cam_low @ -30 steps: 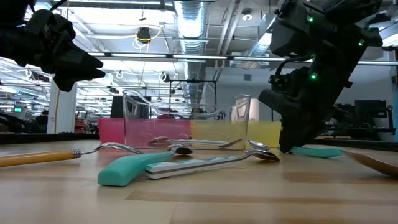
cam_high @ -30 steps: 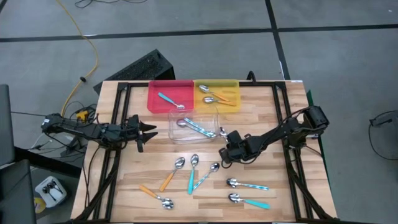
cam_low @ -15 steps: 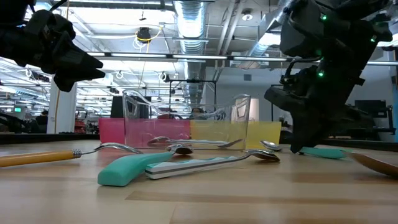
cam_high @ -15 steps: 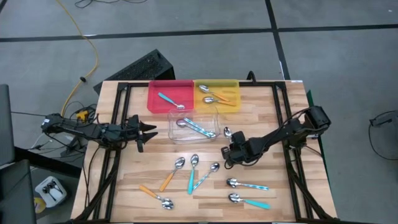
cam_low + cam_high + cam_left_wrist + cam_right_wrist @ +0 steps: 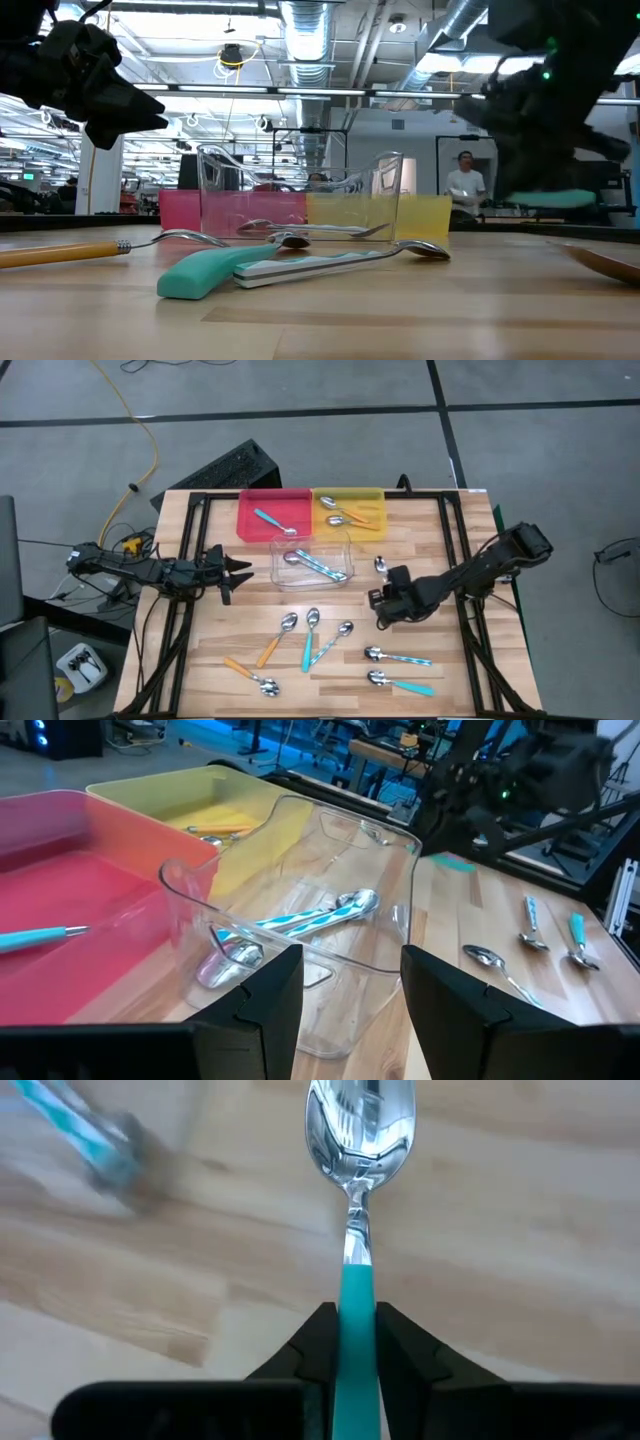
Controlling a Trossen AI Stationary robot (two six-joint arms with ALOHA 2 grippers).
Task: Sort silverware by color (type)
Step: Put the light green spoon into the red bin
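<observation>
A teal-handled metal spoon [image 5: 356, 1230] is pinched by the right gripper [image 5: 385, 598], lifted right of the clear plastic tray [image 5: 343, 556]. The left gripper [image 5: 238, 569] is held spread at the table's left. Six spoons [image 5: 310, 635] are counted lying loose on the near tabletop.

Place: a big robot lab or workshop, not a home.
Ceiling: bare silver pipes [image 5: 305, 25] and long bright lamps [image 5: 240, 92] high over the left pincer [image 5: 125, 105].
Floor: plain grey concrete [image 5: 300, 385] with a loose yellow cable [image 5: 150, 455] behind the left pincer.
Worktop: wooden worktop [image 5: 330, 680] on a black metal frame [image 5: 190, 510].
Room behind: more desks and machines, and a person [image 5: 464, 185] standing far off.
</observation>
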